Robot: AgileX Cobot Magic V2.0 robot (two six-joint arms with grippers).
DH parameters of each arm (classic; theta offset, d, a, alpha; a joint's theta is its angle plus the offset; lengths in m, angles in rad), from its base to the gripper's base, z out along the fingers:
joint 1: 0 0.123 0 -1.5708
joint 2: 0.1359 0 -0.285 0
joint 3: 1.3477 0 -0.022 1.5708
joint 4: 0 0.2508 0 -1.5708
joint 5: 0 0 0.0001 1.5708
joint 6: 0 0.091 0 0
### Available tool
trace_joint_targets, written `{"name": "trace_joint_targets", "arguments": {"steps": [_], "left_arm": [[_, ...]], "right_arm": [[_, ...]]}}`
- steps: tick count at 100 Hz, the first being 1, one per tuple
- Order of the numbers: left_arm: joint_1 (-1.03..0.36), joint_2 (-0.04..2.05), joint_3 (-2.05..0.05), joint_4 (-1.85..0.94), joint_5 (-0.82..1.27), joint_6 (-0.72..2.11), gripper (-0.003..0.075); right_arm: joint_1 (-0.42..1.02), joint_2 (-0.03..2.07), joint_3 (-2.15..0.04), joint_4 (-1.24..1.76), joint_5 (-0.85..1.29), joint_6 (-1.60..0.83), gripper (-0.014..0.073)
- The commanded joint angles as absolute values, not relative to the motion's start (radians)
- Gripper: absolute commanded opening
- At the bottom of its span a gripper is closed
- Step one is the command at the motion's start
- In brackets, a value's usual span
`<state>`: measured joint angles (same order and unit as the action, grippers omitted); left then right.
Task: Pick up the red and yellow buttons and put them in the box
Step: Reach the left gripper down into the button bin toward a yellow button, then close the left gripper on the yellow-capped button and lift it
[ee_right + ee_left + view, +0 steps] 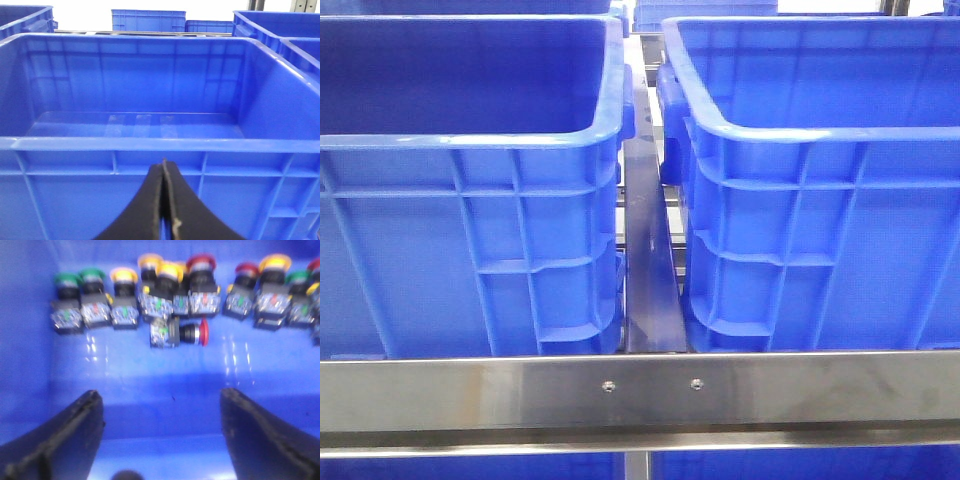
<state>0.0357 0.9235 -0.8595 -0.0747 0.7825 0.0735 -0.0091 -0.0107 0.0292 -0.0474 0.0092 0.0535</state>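
I judge I'm at the very start of a pick — nothing is grasped yet. My left hand hangs inside a blue crate, its two dark fingers spread wide with only bare crate floor between them, touching nothing. Ahead of it, along the far wall, sits a row of push-button switches with coloured caps: green ones, yellow ones and red ones, packed side by side. One red-capped button lies on its side just in front of the row, apart from the rest. That looks like the easiest first target, since its neighbours don't crowd it.

The next move, as I see it, calls for advancing the left hand toward that lone red button, straddling its body and pinching it without nudging the row behind. The wrist view is blurred, so I'd go slowly.

My right hand hovers outside the near wall of the other blue box, fingers pressed together and holding nothing. That box shows no buttons on the floor I can see — I take it as the drop-off. In the front view both crates stand side by side behind a steel rail, and neither arm shows there.
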Motion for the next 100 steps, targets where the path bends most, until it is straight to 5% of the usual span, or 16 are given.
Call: {"name": "trace_joint_targets", "arguments": {"steps": [1, 59, 100], "left_arm": [[0.028, 0.992, -0.947, -0.086, 0.761, 0.071, 0.0494], [0.028, 1.579, -1.432, -0.064, 1.068, 0.231, 0.0494], [0.019, 1.801, -1.603, -0.067, 1.060, 0.308, 0.0494]], "right_arm": [[-0.015, -0.034, 0.012, -0.059, -0.064, 0.051, -0.0062], [-0.015, -0.034, 0.012, -0.059, -0.064, 0.051, -0.0062], [-0.015, -0.034, 0.012, -0.059, -0.064, 0.051, -0.0062]]}}
